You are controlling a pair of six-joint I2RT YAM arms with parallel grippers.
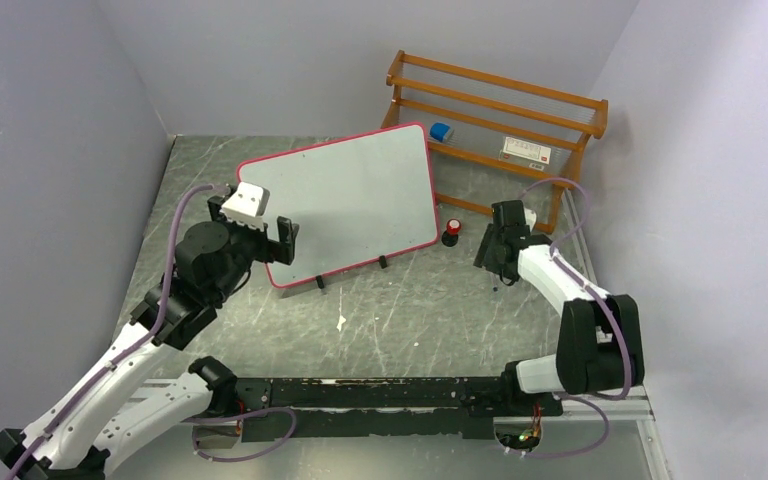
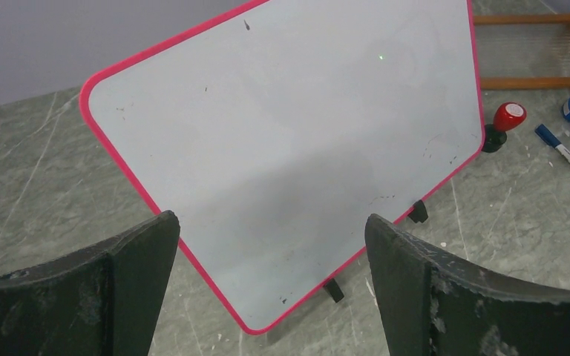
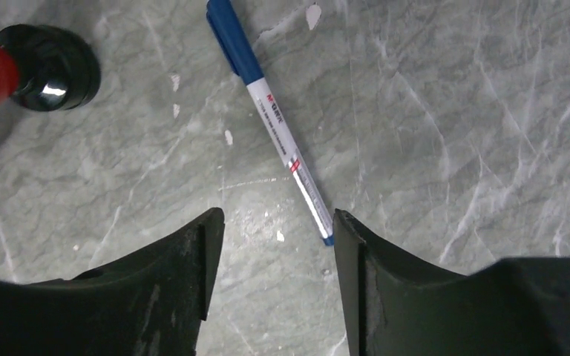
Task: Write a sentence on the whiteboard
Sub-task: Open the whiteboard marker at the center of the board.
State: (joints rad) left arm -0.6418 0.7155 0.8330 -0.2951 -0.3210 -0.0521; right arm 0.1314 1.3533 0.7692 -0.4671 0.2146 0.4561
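The whiteboard (image 1: 345, 200) with its pink-red frame stands tilted on small black feet at the table's middle; its face is blank and no blue sentence shows on it. It fills the left wrist view (image 2: 289, 148). My left gripper (image 1: 265, 245) is open and empty at the board's near-left corner, its jaws wide apart (image 2: 271, 222). A blue-capped white marker (image 3: 274, 122) lies flat on the table right of the board (image 2: 564, 152). My right gripper (image 1: 495, 262) is open and empty just above the marker's uncapped end (image 3: 276, 219), not touching it.
A red-topped knob on a black base (image 1: 452, 232) stands between the board's right corner and my right gripper (image 3: 48, 55). A wooden rack (image 1: 500, 110) at the back right holds a blue eraser (image 1: 441, 132) and a labelled card (image 1: 526, 150). Grey walls close three sides.
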